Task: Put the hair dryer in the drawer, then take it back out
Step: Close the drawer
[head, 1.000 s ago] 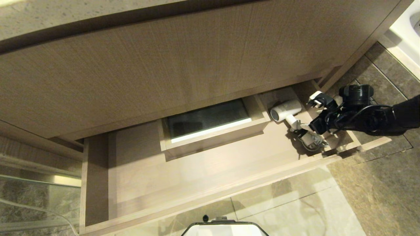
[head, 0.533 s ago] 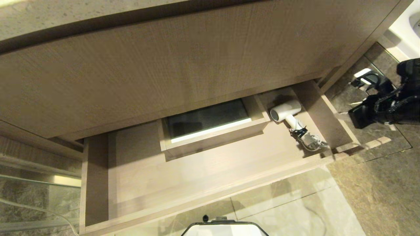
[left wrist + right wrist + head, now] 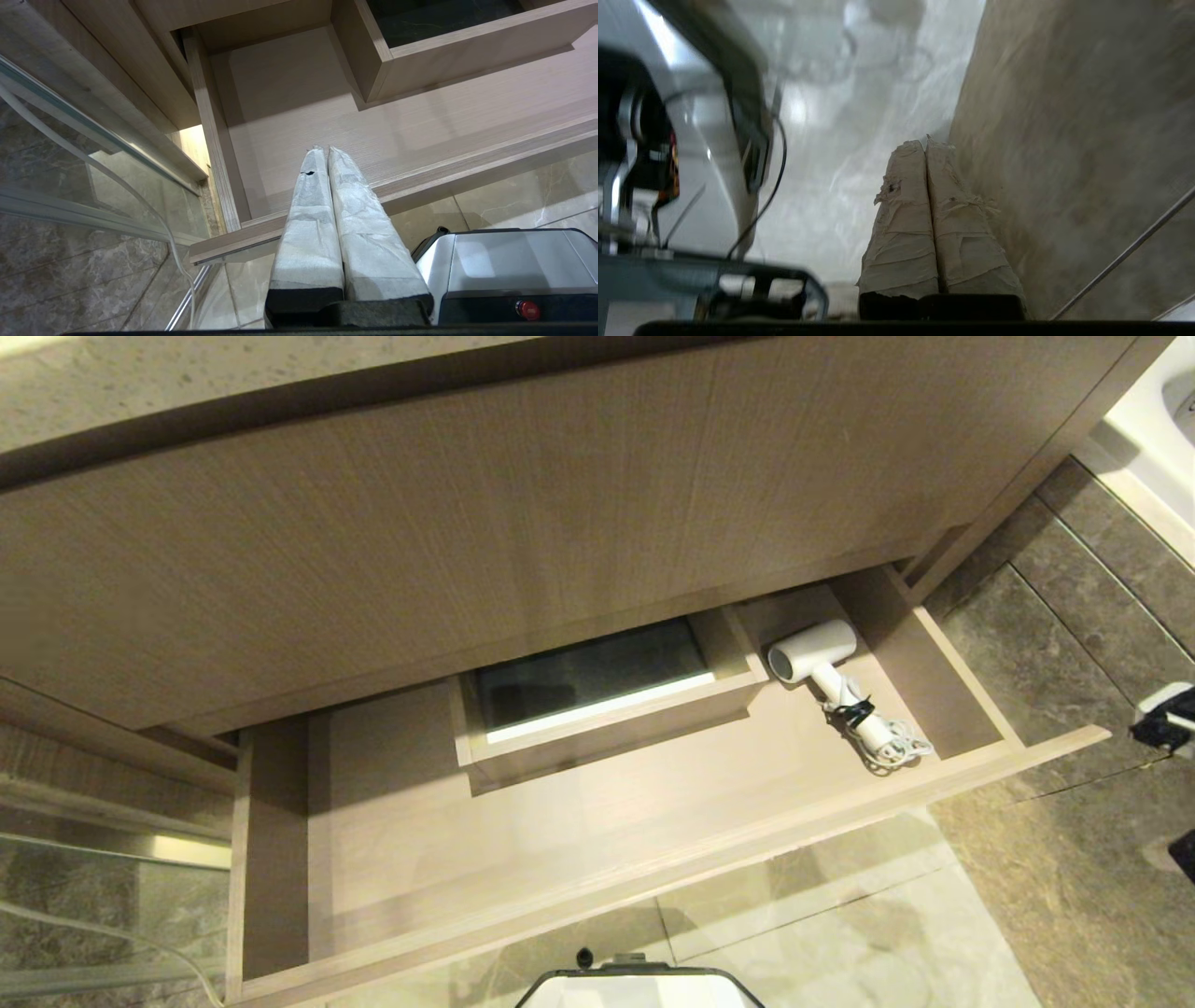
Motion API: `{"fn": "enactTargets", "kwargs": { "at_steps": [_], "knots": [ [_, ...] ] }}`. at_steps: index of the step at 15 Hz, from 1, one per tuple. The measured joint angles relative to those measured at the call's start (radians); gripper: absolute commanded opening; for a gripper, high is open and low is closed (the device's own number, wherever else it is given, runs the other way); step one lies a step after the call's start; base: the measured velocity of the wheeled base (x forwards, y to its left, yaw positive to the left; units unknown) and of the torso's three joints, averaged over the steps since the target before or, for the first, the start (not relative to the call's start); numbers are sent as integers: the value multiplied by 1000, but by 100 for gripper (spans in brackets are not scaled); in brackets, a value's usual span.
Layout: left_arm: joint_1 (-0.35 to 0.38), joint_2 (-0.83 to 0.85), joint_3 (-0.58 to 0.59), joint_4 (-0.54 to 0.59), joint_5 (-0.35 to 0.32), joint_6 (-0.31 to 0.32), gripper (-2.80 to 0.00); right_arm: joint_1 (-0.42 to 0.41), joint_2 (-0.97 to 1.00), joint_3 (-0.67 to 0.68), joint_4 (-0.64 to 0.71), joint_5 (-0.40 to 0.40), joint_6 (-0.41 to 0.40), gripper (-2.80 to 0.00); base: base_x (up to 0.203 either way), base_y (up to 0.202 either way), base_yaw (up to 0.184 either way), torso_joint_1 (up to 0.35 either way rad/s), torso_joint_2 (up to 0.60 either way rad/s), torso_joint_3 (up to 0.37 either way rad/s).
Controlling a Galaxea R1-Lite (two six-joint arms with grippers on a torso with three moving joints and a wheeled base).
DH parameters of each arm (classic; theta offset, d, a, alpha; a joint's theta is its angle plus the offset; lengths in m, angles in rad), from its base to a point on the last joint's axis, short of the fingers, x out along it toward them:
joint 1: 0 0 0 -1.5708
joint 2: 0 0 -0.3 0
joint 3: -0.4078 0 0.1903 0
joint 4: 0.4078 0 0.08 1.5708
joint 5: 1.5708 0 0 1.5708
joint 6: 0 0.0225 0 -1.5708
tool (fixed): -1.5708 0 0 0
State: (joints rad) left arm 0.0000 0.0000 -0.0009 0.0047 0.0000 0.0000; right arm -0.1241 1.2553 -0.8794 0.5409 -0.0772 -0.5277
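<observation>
The wide light wood-grain drawer [image 3: 597, 840] stands pulled out, with the white glossy hair dryer [image 3: 822, 665] lying in its right end.

Only the head view shows the dryer: its long axis is diagonal, dark round opening toward the boxed cut-out [image 3: 597, 686], handle and cord toward the drawer front. The wrist views show the left gripper [image 3: 327, 151] and right gripper [image 3: 925, 142] closed and empty.

We are seeing the wide light wood-grain drawer [image 3: 597, 887] standing open from above; its boxed rectangular cut-out [image 3: 597, 705] is blocking twelve o'clock, and the white glossy hair dryer [image 3: 822, 663] is filling the two o'clock corner.
</observation>
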Motion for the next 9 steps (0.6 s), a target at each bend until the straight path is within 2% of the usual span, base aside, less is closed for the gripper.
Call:
{"fn": "enactTargets", "kwargs": {
  "at_steps": [4, 9],
  "knots": [
    [0, 0, 0, 0, 0, 0, -280, 7, 27, 108, -69, -40, 0, -280, 0, 0, 0, 0, 0, 0],
    [0, 0, 0, 0, 0, 0, -280, 8, 166, 136, -204, -42, -1, -280, 0, 0, 0, 0, 0, 0]
  ]
}}
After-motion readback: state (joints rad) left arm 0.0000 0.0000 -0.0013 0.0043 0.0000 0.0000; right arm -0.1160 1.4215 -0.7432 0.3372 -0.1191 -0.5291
